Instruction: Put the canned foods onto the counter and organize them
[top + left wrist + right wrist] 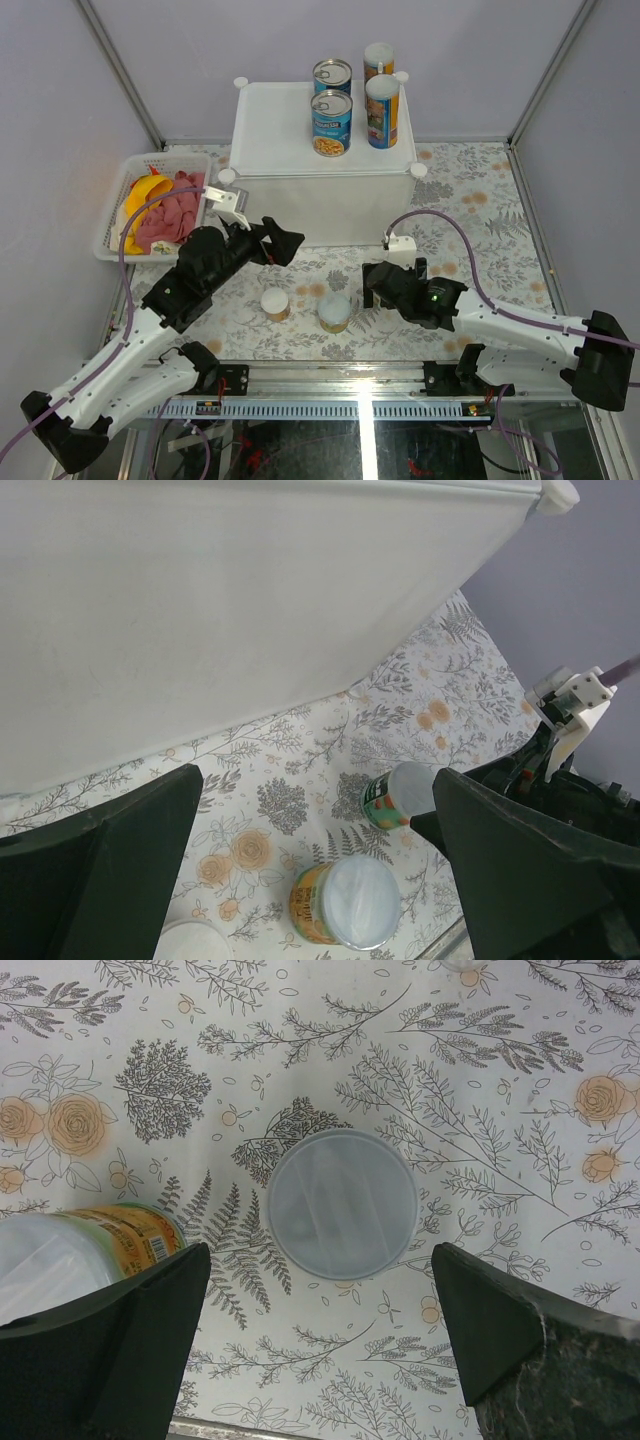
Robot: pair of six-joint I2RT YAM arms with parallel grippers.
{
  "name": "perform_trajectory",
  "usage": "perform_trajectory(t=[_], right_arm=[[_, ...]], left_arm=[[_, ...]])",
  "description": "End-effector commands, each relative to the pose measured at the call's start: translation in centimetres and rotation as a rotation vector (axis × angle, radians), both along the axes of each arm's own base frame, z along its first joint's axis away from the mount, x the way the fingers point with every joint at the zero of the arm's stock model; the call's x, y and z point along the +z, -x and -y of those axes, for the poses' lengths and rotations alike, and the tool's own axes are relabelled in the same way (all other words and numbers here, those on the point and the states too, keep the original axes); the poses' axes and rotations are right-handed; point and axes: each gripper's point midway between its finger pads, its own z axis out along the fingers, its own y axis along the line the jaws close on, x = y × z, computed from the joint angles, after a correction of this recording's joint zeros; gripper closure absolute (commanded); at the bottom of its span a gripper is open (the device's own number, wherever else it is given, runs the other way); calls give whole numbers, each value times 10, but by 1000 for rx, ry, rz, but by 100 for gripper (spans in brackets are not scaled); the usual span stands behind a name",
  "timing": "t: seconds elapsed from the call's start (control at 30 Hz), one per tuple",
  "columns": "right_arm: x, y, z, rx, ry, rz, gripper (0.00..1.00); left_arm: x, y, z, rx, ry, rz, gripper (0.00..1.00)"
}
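Four canned foods already stand at the far right of the white box surface point(275, 130). Two blue-labelled cans point(331, 122) are in file and two tall canisters point(382, 110) sit just right of them, sorted by kind. Three small jars point(275, 303) wait on the floral surface point(480, 180) near the arms. One white-lidded jar point(342, 1217) sits directly under the right tool point(392, 285), whose jaws are spread wide either side of it and touch nothing. I judge it is lined up for a grasp from above. The left tool point(283, 242), likewise released and empty, hovers by the box's near face, probably to keep clear.
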Motion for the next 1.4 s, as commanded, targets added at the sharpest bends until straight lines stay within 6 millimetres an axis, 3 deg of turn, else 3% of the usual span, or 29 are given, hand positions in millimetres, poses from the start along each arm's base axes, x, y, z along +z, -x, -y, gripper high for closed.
perform_trajectory(t=[0.0,0.67,1.07,1.17,1.23,1.37], right_arm=[[6,-8,-8,-8,-26,29,1],[-21,-14,5,-25,1,-26,0],[-32,-22,0,18,23,-21,3],[-32,-23,0,22,21,-12,11],[-31,-23,1,26,23,-5,21],[-31,-23,2,36,33,-6,56]], left_arm=[[-5,3,3,-21,-3,-5,0],[-17,2,5,-25,-19,-37,0],[-18,2,7,-27,-13,-47,0],[-17,3,6,-26,-10,-49,0],[-18,3,6,-26,-10,-51,0],[-18,2,7,-26,-10,-54,0]])
